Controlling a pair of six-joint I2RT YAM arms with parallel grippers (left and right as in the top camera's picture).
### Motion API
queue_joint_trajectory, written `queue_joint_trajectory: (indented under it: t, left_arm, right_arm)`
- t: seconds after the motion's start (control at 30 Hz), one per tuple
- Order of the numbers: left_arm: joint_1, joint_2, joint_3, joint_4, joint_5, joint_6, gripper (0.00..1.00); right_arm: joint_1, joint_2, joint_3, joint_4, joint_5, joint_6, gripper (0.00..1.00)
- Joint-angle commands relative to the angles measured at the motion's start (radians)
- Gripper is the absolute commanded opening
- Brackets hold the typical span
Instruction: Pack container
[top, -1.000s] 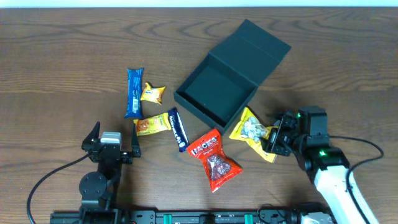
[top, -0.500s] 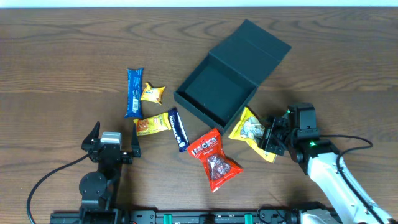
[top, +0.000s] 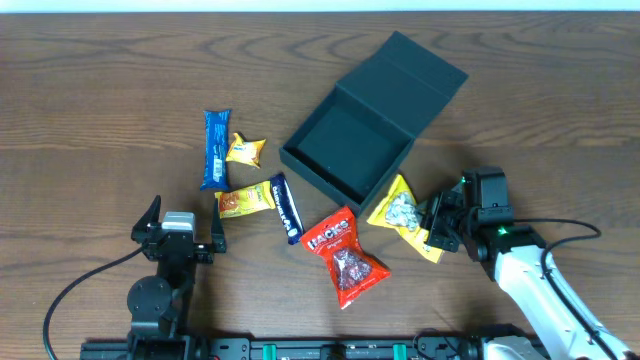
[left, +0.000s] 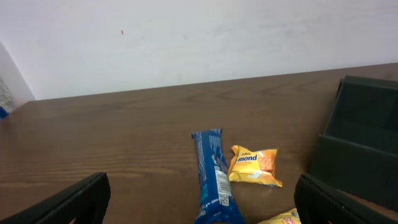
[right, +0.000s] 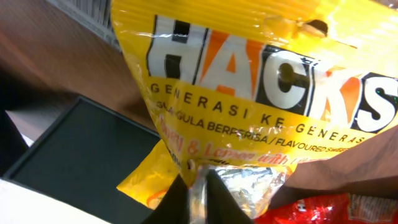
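Note:
The container is a dark square box lying open mid-table, its flap lid folded back to the far right. Against its near right wall lies a yellow Hacks packet. My right gripper is shut on that packet's middle; in the right wrist view the yellow packet fills the frame above the pinching right gripper, with the container behind. My left gripper stands open near the table's front left edge, holding nothing.
A red Hacks packet lies just left of the yellow one. Left of the container are a blue bar, a small yellow packet, an orange-yellow packet and a dark blue bar.
My right gripper moved in toward the yellow packet and closed on its middle, crumpling it slightly. The left arm has not moved.

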Motion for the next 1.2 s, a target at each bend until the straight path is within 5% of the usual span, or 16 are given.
queue_joint_trajectory:
  t: [0.0,0.33,0.7,1.17]
  left_arm:
    - [0.003,-0.006,-0.016,-0.050,-0.019,-0.005,0.96]
    - [0.003,-0.006,-0.016,-0.050,-0.019,-0.005,0.95]
    - [0.003,-0.006,-0.016,-0.050,-0.019,-0.005,0.96]
    - [0.003,-0.006,-0.016,-0.049,-0.019,-0.005,0.95]
  right_arm:
    - [0.007,0.005,-0.003,-0.009,0.022,-0.026,0.01]
    - [0.008,0.005,-0.003,-0.004,0.015,-0.053,0.01]
    - [0.008,-0.076,0.031,0.001,0.027,-0.237,0.02]
    - [0.008,-0.103,0.362,-0.404,0.145,-0.518,0.02]
